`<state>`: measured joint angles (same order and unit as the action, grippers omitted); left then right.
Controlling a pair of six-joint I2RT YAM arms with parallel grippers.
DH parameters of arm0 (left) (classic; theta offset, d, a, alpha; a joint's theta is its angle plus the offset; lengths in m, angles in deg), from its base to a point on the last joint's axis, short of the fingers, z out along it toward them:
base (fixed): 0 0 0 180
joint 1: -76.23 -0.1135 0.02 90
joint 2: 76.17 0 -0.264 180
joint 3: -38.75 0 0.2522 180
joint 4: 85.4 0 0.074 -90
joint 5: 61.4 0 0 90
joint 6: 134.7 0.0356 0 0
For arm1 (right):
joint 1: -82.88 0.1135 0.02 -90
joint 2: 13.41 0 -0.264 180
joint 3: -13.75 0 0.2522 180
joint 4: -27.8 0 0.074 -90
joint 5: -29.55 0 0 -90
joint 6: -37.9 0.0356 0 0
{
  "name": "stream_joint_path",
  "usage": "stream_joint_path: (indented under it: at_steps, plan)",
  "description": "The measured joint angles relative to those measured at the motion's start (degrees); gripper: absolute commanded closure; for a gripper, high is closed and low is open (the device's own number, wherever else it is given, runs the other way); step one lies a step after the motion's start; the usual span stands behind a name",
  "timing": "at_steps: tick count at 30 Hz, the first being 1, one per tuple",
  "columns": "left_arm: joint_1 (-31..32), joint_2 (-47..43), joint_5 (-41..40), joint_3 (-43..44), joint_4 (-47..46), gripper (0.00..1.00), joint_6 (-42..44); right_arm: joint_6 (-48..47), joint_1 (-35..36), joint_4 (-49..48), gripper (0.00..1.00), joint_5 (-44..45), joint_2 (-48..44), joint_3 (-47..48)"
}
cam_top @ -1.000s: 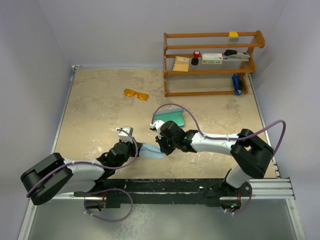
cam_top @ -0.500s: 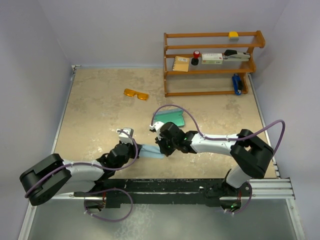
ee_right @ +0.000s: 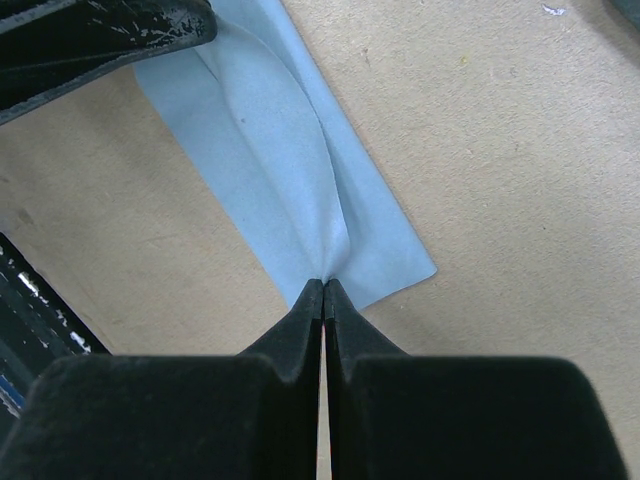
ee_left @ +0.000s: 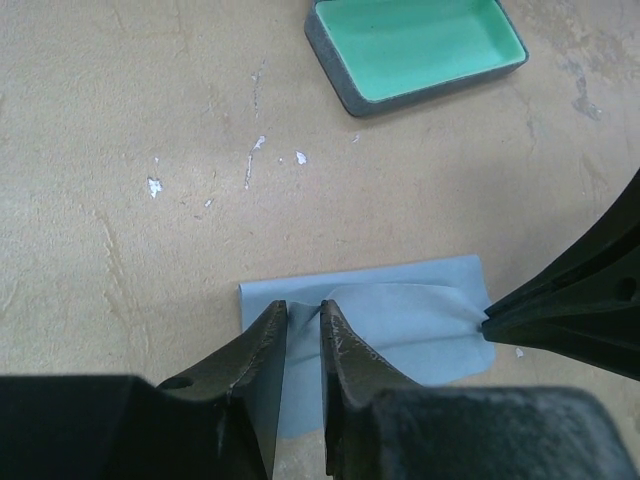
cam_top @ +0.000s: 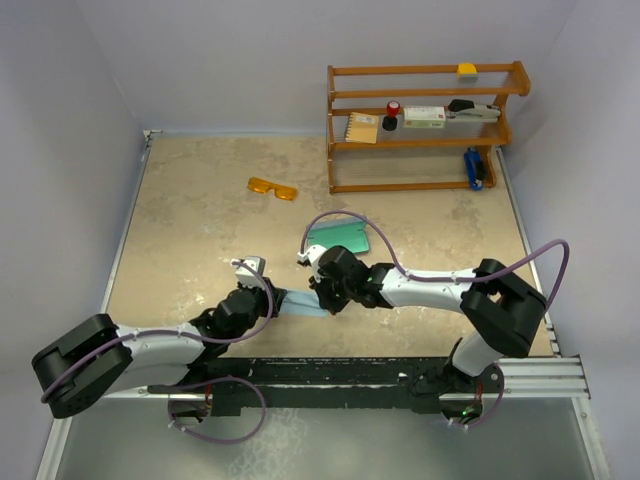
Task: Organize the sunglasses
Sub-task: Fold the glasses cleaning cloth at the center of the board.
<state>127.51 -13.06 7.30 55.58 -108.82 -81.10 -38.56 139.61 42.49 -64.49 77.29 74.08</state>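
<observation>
The orange sunglasses (cam_top: 273, 188) lie folded on the table at the back, far from both arms. A light blue cloth (cam_top: 300, 303) lies between the grippers at the near middle. My right gripper (ee_right: 323, 285) is shut on the cloth's (ee_right: 270, 160) right edge, pinching a ridge into it. My left gripper (ee_left: 302, 308) stands over the left edge of the cloth (ee_left: 400, 320), jaws a narrow gap apart with a raised fold between the tips. The open blue-grey case (ee_left: 415, 50) with its teal inside sits just beyond the cloth.
A wooden shelf (cam_top: 425, 125) stands at the back right with small items on its boards and a blue object at its foot. The right arm (cam_top: 430, 285) stretches across the near table. Purple walls close in the left and right sides.
The left gripper's jaws have parted a little from shut on the cloth. The left arm has drawn slightly back and left. The right gripper still pinches the cloth.
</observation>
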Motion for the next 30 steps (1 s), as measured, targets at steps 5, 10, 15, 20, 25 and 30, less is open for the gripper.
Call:
stream_joint_path:
  at_steps: [5, 10, 15, 20, 25, 30]
  plan:
    - [0.28, -1.79, -0.17, 0.0, 1.42, 0.82, -0.04, -0.02, 0.28, 0.0, 1.0, 0.0, 0.0, 0.0]
    - [0.85, -1.9, -0.17, 0.0, 2.62, 0.84, -0.33, -0.02, 0.57, 0.0, 1.0, 0.0, 0.0, 0.0]
    - [1.68, -1.99, -0.28, -0.15, 2.75, 0.87, -1.07, 0.0, 0.79, 0.0, 1.0, 0.0, 0.0, 0.0]
    - [2.95, -3.08, -1.18, -0.44, 3.76, 0.88, -2.01, 0.0, 1.05, 0.0, 1.0, 0.0, 0.02, -0.11]
    - [4.74, -4.31, -2.86, -0.55, 5.27, 0.89, -2.62, 0.0, 1.4, -0.02, 1.0, 0.0, 0.02, -0.15]
    - [6.71, -5.01, -5.25, -0.57, 7.65, 0.9, -3.48, 0.0, 1.77, -0.02, 1.0, 0.02, 0.02, -0.2]
